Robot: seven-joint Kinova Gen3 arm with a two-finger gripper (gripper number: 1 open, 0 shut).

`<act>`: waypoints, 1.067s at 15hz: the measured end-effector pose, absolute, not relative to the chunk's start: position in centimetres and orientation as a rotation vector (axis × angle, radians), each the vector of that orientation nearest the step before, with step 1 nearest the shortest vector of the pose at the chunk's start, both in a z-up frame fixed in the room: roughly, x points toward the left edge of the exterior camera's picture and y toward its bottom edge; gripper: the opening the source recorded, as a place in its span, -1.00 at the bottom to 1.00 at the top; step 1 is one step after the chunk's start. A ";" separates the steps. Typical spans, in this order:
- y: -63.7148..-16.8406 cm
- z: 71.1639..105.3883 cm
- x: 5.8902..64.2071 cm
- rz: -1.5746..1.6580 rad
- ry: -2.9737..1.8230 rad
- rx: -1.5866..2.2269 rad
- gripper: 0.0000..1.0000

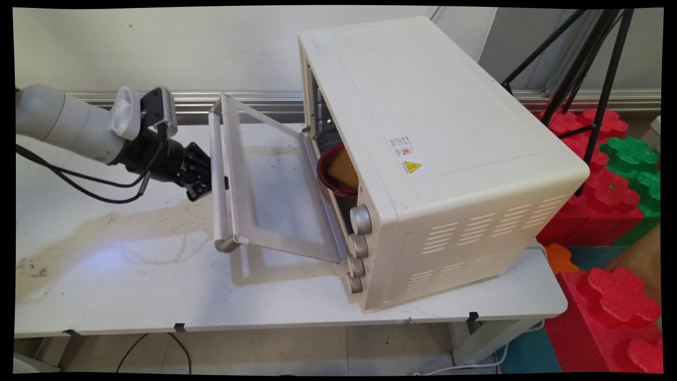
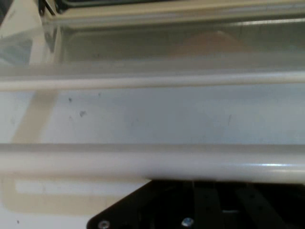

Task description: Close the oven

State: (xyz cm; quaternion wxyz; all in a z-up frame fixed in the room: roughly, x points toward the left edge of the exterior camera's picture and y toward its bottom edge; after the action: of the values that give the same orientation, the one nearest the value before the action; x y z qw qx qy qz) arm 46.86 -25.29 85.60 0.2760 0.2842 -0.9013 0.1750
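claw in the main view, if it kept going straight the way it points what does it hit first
Most likely the door handle of the toaster oven: the claw already sits against that bar, with the half-open glass door just beyond.

Pretty bright and even on my feed; soft shadow under the oven door (image 1: 275,180), hand view's blurry.

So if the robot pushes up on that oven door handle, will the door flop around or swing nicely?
Probably swings nicely: the door looks like stiff metal and glass, hinged along the oven front. The handle is a smooth round bar, so the gripper might slip. The boxy oven likely stays put.
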 end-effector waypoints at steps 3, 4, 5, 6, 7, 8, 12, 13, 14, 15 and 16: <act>-25.5 86.6 46.4 0.483 -2.402 0.752 -1.00; -25.6 87.0 46.3 0.488 -2.396 0.748 -1.00; -25.7 87.5 46.1 0.495 -2.386 0.743 -1.00; -25.8 87.9 45.9 0.500 -2.379 0.739 -1.00; -25.9 88.3 45.7 0.505 -2.371 0.733 -1.00; -26.1 88.7 45.5 0.509 -2.365 0.728 -1.00; -26.6 90.2 44.9 0.528 -2.336 0.711 -1.00; -26.8 90.5 44.8 0.531 -2.329 0.706 -1.00; -27.0 90.9 44.6 0.535 -2.321 0.701 -1.00; -27.2 91.2 44.4 0.537 -2.315 0.696 -1.00; -27.4 91.6 44.2 0.541 -2.307 0.691 -1.00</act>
State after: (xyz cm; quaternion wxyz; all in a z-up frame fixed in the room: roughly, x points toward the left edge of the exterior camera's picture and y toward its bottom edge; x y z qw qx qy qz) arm 44.21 -27.38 91.58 0.3303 0.2642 -0.8822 0.2068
